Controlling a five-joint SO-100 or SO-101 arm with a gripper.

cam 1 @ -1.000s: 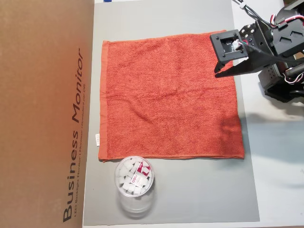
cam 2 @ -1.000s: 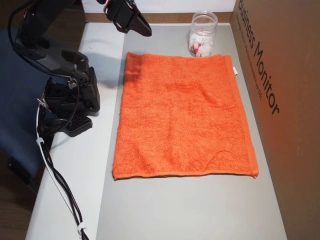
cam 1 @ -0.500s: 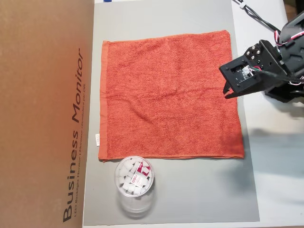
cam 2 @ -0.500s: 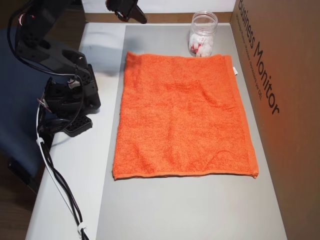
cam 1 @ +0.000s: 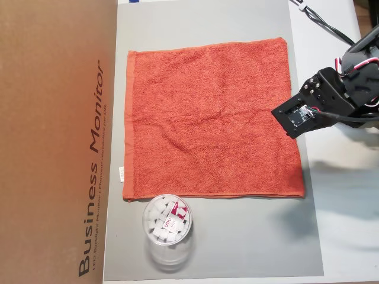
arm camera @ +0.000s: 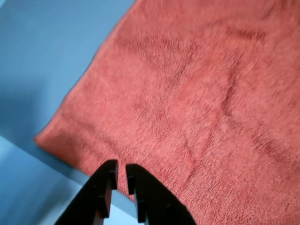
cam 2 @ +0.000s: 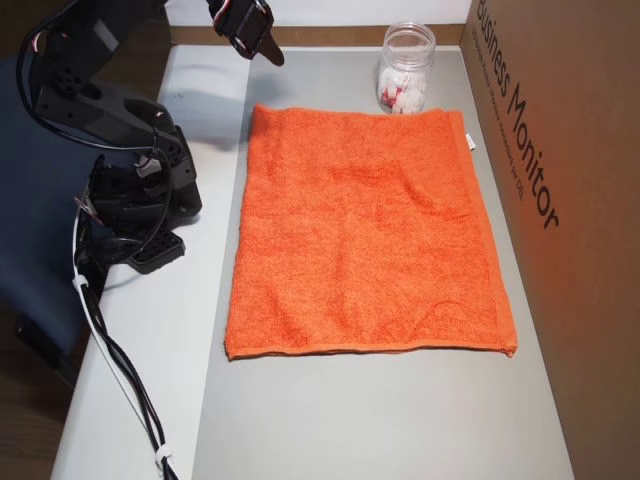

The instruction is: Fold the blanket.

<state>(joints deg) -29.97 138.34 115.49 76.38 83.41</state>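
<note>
The blanket is an orange-red terry towel that lies flat and unfolded on a grey mat, with a small white tag on its left hem. It also shows in the other overhead view and fills most of the wrist view. My gripper hovers above the blanket's edge near one corner, its black fingers almost together with nothing between them. From the second overhead camera the gripper hangs high over the mat's far left. In the first overhead view the wrist covers the fingertips.
A clear cup of white pieces stands on the mat beside the blanket's edge, also seen as the cup. A big cardboard box walls one side. The arm's base and cables sit off the mat.
The gripper has swung along the blanket's right edge toward the cup side and tipped further downward. The blanket and the cup have not moved.
</note>
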